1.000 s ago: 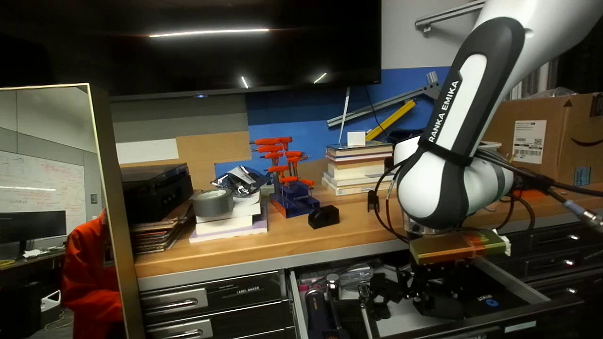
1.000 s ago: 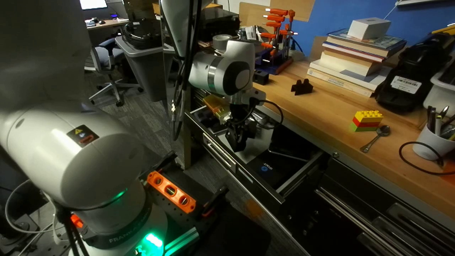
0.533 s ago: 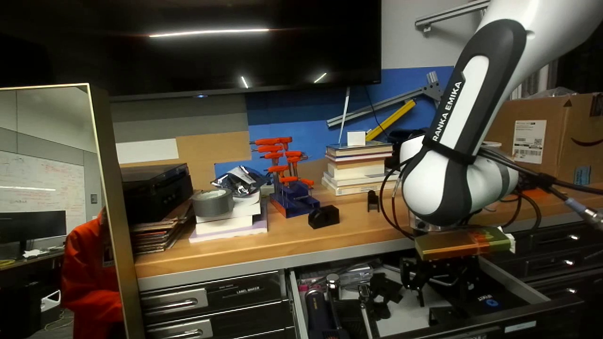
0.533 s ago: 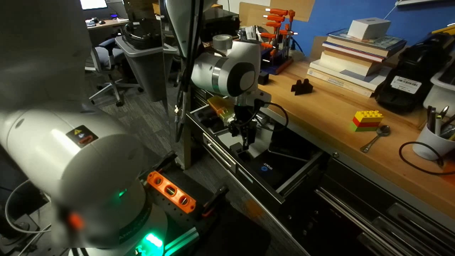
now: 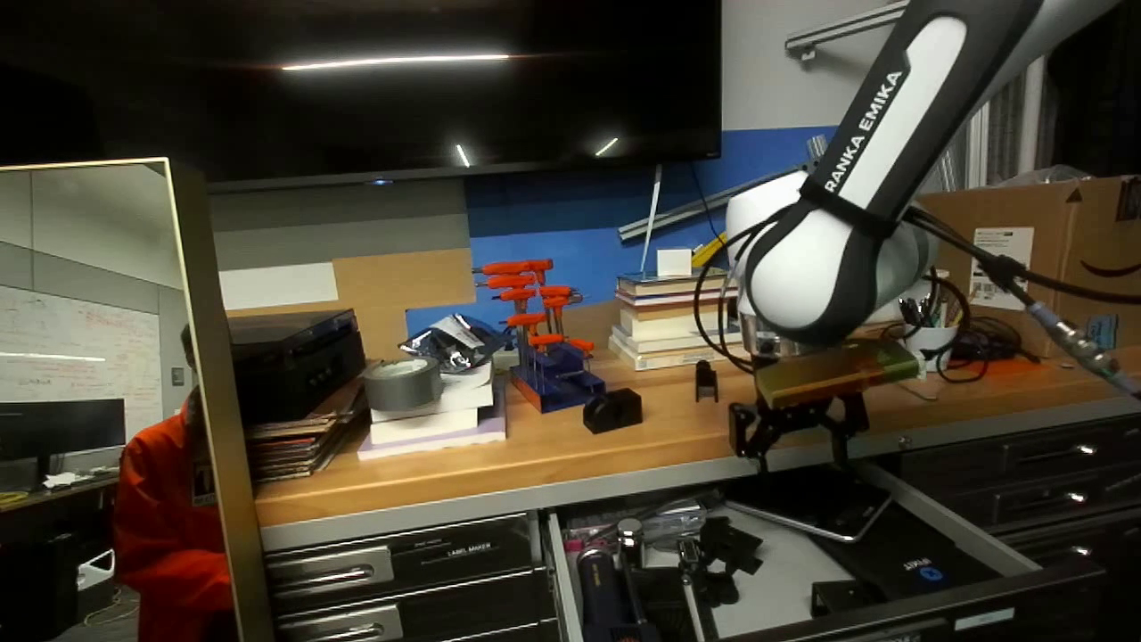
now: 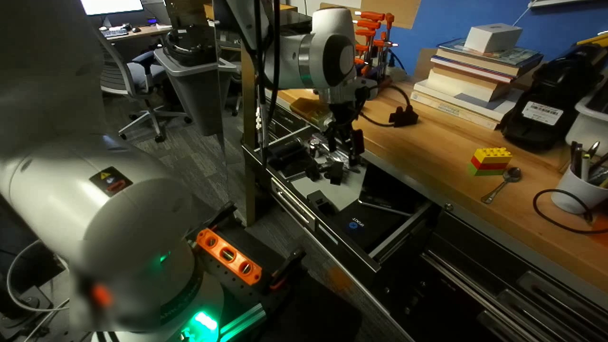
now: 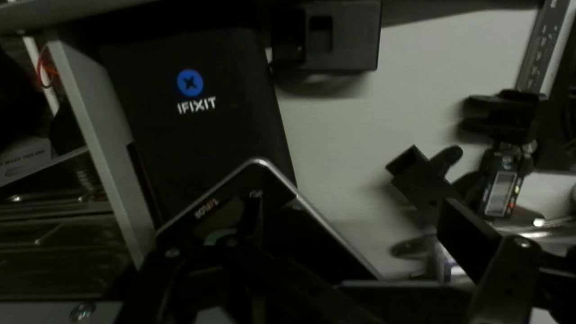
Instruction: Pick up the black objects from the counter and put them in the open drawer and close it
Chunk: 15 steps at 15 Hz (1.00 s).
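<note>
A long, light-brown wooden worktop (image 5: 677, 450) with a thick front edge spans the scene. A white-and-black robot arm (image 5: 807, 276) reaches down at that edge. Below the edge, a wide, shallow drawer (image 5: 784, 584) with a pale floor is pulled out. A book stack (image 5: 673, 325) sits near the worktop's back edge; nearby stands a blue rack (image 5: 557, 385) of red-handled tools (image 5: 524, 267). The gripper (image 5: 800, 456) hangs above the back of the drawer, close to the worktop's front edge, its fingers spread wide and holding nothing. In the drawer, a black case (image 5: 909, 563) marked IFIXIT lies partly under a flat black device (image 5: 829, 504) with a silver rim. One small black block (image 5: 842, 596) is in the drawer beside the case, near the drawer's front edge. A second black block (image 5: 613, 411) is on the worktop, just in front of the rack. A third black block (image 6: 403, 117), with two humps, stands between the book stack and the worktop's front edge.
</note>
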### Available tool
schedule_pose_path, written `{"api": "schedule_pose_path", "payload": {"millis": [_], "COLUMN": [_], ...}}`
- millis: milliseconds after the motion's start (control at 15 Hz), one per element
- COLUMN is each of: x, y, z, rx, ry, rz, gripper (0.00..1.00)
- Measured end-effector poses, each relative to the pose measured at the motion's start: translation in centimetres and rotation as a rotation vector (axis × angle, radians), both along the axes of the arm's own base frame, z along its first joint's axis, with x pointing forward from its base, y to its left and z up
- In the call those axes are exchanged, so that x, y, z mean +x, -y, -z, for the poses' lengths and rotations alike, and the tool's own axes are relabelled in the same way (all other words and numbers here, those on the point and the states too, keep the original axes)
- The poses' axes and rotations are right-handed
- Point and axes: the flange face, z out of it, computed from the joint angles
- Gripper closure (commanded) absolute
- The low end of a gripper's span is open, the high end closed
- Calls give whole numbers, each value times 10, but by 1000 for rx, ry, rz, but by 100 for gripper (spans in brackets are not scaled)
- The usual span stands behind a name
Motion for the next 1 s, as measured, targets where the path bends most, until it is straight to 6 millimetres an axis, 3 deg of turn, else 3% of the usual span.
{"api": "schedule_pose_path", "payload": {"millis": [267, 533, 733, 1000], "x": [37, 75, 106, 146], "y": [0, 9, 17, 29], "z": [-59, -93, -98, -84], "rx": [-26, -38, -49, -51], "ry": [86, 166, 195, 203], "rz": [-7, 10, 21, 56], "gripper": [0, 0, 0, 0]}}
